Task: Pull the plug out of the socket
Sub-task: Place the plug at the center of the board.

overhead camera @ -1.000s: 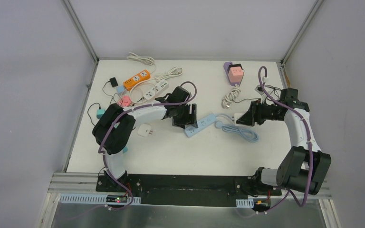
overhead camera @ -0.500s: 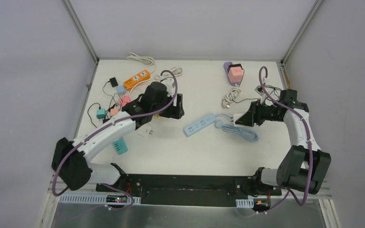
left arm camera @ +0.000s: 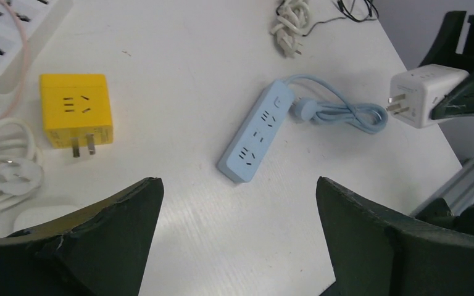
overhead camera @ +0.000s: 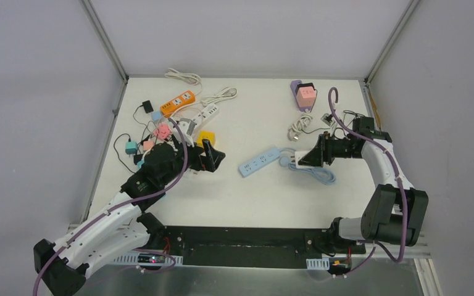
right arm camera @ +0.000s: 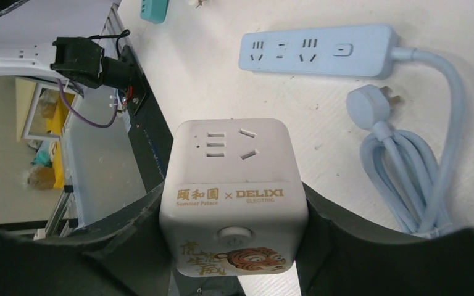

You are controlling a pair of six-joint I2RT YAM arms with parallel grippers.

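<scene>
L gripper (overhead camera: 215,155) is wide open w/ nothing between its fingers. From the L wrist cam, only bare table (left arm camera: 179,49) shows between the two dark fingertips. A sec ago it sat over the near-left end of the blue strip (overhead camera: 260,161). The L arm has since swung away to the left and now is raised high over the table's left side.

A yellow cube adapter (overhead camera: 206,138) lies flat just beyond the L gripper, prongs toward it; it wasn't on show in the prev frames. White strip (overhead camera: 200,116) and orange strip (overhead camera: 179,103) sit further back in the cable clutter.

R gripper (overhead camera: 311,155) is clamped on the white cube plug (overhead camera: 300,158), one finger on each side face. From the R wrist cam the cube (right arm camera: 233,194) fills the gap between the fingers. Vs a sec ago the R gripper has shifted only slightly left and toward the bases; grip is unchanged.

In the L wrist view the cube's prongs (left arm camera: 397,105) are bare, point at the strip, and are well apart from it. The plug is out of the socket, off the strip's cable end.

Blue strip is approx where it was, angled mid-table, all outlets unoccupied. Its own cable (right arm camera: 407,172) is coiled beside it w/ the round plug head (right arm camera: 370,106) loose on the table.
</scene>
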